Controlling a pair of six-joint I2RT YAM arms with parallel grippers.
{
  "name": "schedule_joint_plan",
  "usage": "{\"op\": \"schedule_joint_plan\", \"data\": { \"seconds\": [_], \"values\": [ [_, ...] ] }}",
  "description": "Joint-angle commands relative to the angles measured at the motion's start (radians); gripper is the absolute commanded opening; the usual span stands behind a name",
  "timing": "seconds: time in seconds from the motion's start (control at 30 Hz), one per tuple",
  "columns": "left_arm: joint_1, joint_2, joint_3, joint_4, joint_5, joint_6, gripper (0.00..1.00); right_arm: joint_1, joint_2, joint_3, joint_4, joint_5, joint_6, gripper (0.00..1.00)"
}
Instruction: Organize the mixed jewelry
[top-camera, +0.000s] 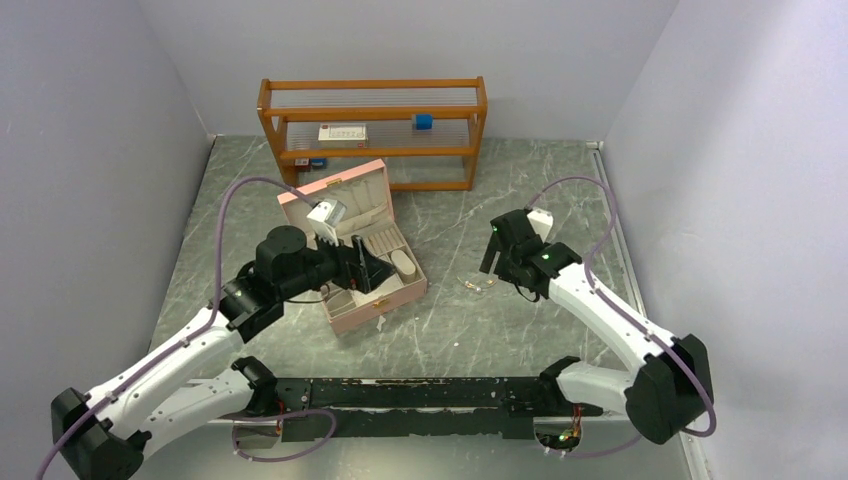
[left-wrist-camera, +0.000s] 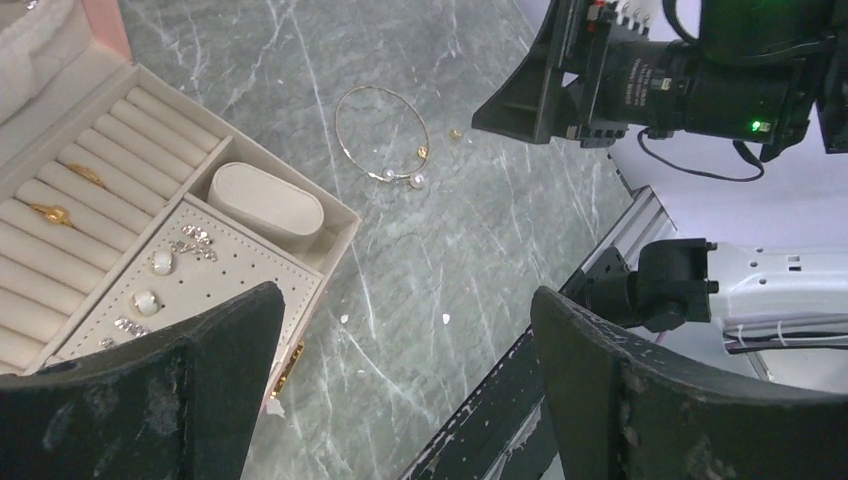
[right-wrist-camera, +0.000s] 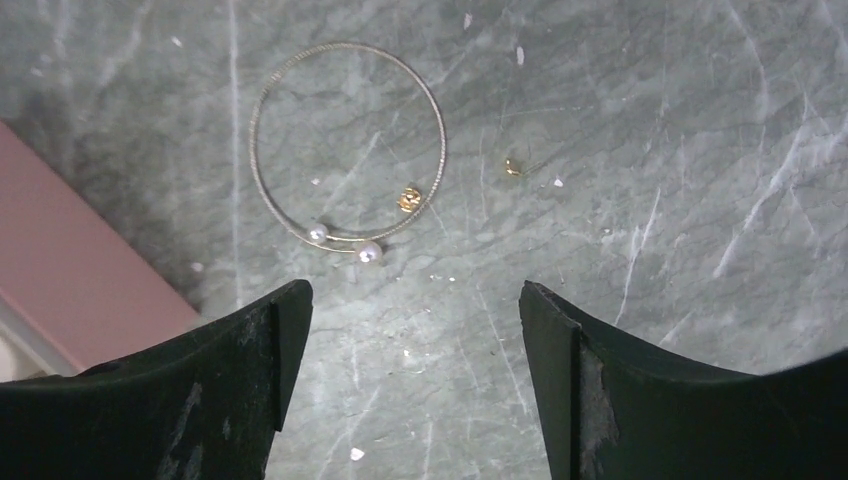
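A thin gold bangle (right-wrist-camera: 370, 252) with two pearl ends lies flat on the marble table, right of the open pink jewelry box (top-camera: 375, 308). Two tiny gold pieces rest beside it: one (right-wrist-camera: 409, 199) just inside the hoop, one (right-wrist-camera: 512, 167) outside to its right. In the box (left-wrist-camera: 340, 215), gold rings (left-wrist-camera: 50, 213) sit in the ring rolls and several studs (left-wrist-camera: 160, 262) on the perforated pad. My right gripper (right-wrist-camera: 415, 300) hangs open above the table just short of the bangle (top-camera: 478, 285). My left gripper (left-wrist-camera: 405, 320) is open over the box's right edge, empty.
A wooden shelf rack (top-camera: 372, 155) stands at the back, holding a blue block (top-camera: 423, 121) and a white card (top-camera: 342, 132). A white oblong cushion (left-wrist-camera: 265, 198) fills one box compartment. A black rail (top-camera: 420, 392) runs along the near edge. Grey walls close both sides.
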Motion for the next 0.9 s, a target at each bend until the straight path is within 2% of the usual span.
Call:
{"op": "schedule_joint_plan", "data": {
  "seconds": [0.0, 0.3, 0.53, 0.87],
  "values": [
    [-0.005, 0.039, -0.029, 0.187, -0.014, -0.024, 0.96, -0.021, 0.072, 0.023, 0.010, -0.034, -0.053, 0.78],
    [-0.005, 0.104, -0.053, 0.327, -0.094, 0.027, 0.88, -0.040, 0.143, -0.008, 0.033, -0.095, -0.069, 0.60],
    [-0.004, 0.186, -0.020, 0.318, -0.105, 0.063, 0.81, -0.051, 0.243, 0.027, 0.028, -0.058, -0.094, 0.45],
    [-0.004, 0.212, -0.020, 0.317, -0.104, 0.071, 0.80, -0.052, 0.354, 0.047, 0.128, -0.145, -0.138, 0.31]
  ]
}}
